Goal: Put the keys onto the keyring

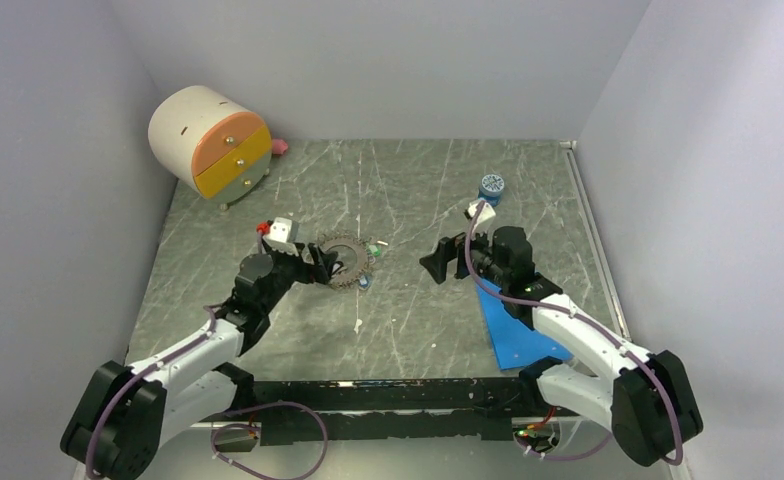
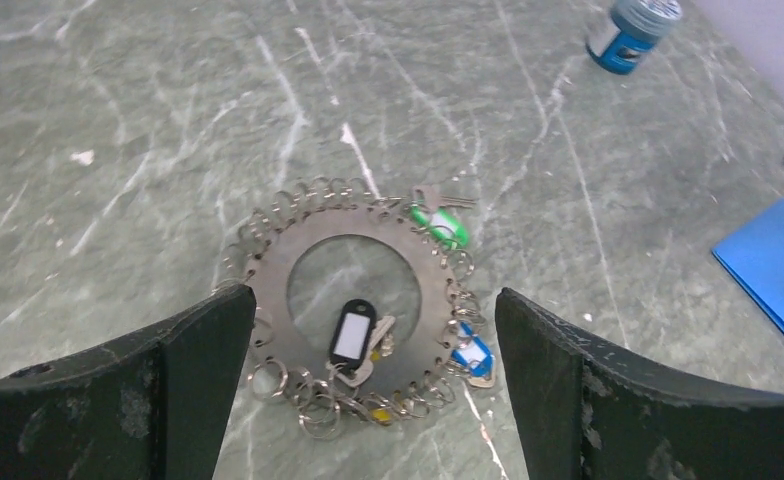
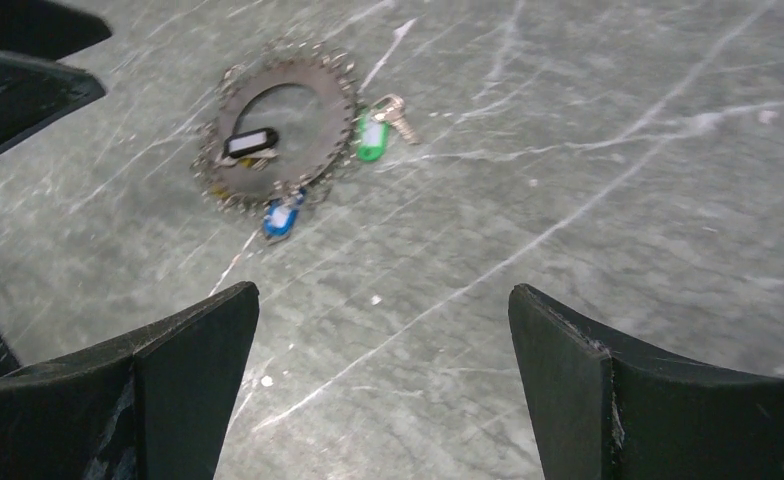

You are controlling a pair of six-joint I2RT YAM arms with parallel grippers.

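The keyring (image 1: 346, 260) is a flat silvery hoop edged with small wire loops, lying on the marble table. In the left wrist view the keyring (image 2: 338, 222) lies flat between and just ahead of my open left gripper (image 2: 373, 300), untouched by its fingers. A black-headed key (image 2: 352, 333) rests across the hoop's hole, a green key (image 2: 438, 225) at its far right edge, a blue key (image 2: 471, 357) at its near right edge and a yellow bit (image 2: 380, 412) among the loops. My right gripper (image 3: 383, 295) is open and empty, well short of the keyring (image 3: 333, 110).
A small blue jar (image 1: 491, 187) stands at the back right. A blue sheet (image 1: 518, 330) lies under the right arm. A round white drawer box (image 1: 211, 140) with orange and yellow fronts sits at the back left, with a pink item (image 1: 280, 147) beside it. Walls close in three sides.
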